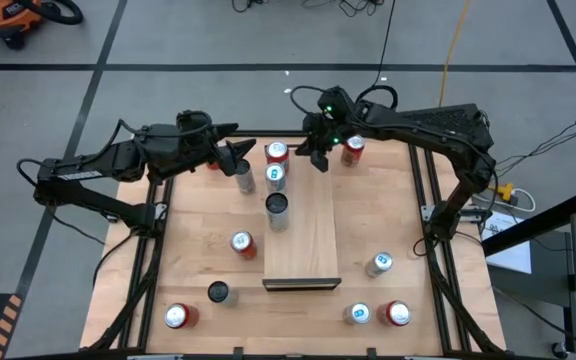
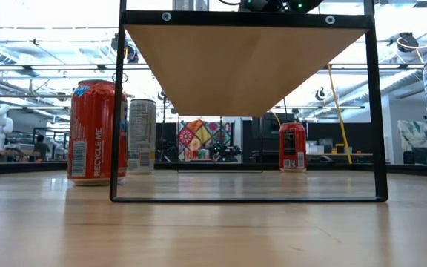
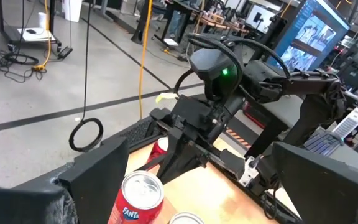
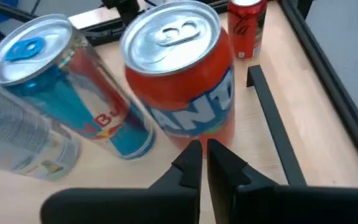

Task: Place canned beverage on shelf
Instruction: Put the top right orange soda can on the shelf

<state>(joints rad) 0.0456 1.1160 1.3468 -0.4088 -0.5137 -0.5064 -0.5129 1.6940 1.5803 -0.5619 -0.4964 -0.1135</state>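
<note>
Right tool (image 4: pixel 204 163), fingers pressed shut and empty, sits before an orange Fanta can (image 4: pixel 182 74); left tool (image 1: pixel 230 155) open.

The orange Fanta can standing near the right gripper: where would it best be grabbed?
Probably across the round middle of the orange Fanta can, coming level from the side where the shut right gripper is. It stands upright with smooth walls, and a tall blue-and-silver can crowds another side.

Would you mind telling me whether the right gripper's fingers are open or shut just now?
Shut. In its wrist view the right gripper has both fingertips pressed together, empty, just short of the orange can.
</note>
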